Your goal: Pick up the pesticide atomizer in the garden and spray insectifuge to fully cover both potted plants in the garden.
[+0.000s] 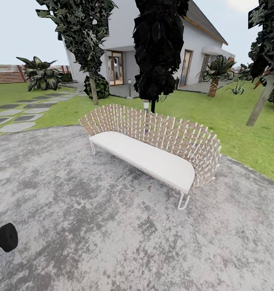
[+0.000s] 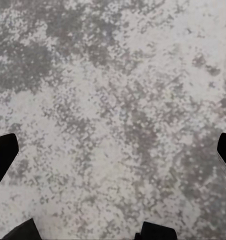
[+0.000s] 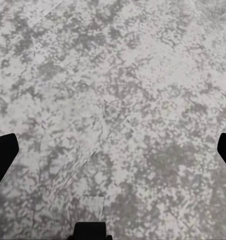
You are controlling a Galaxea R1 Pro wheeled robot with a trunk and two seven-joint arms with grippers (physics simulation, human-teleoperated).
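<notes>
- The left claw [image 2: 113,150] hangs released over bare stone patio [image 2: 118,100]; its dark fingertips [image 2: 3,155] sit wide apart at the frame edges with nothing between them.
- The right claw [image 3: 113,150] is likewise spread open and grasping nothing, pointing down at the same mottled paving.
- In the head view, a wicker sofa [image 1: 153,149] with a white cushion stands on the patio ahead, with lawn [image 1: 234,117], dark trees [image 1: 159,52] and a house [image 1: 161,48] beyond it.
- The spray bottle and the two small potted plants cannot be made out anywhere here, so their places relative to either claw cannot be told; a small dark speck lies on the paving in front of the sofa, too small to identify.
- Risk: driving on without finding the bottle may waste travel, since the search is probably not finished.
- Risk: the sofa's thin leg [image 1: 181,200] sits in the likely path; turning tightly could clip it with the base or a lowered arm.
</notes>
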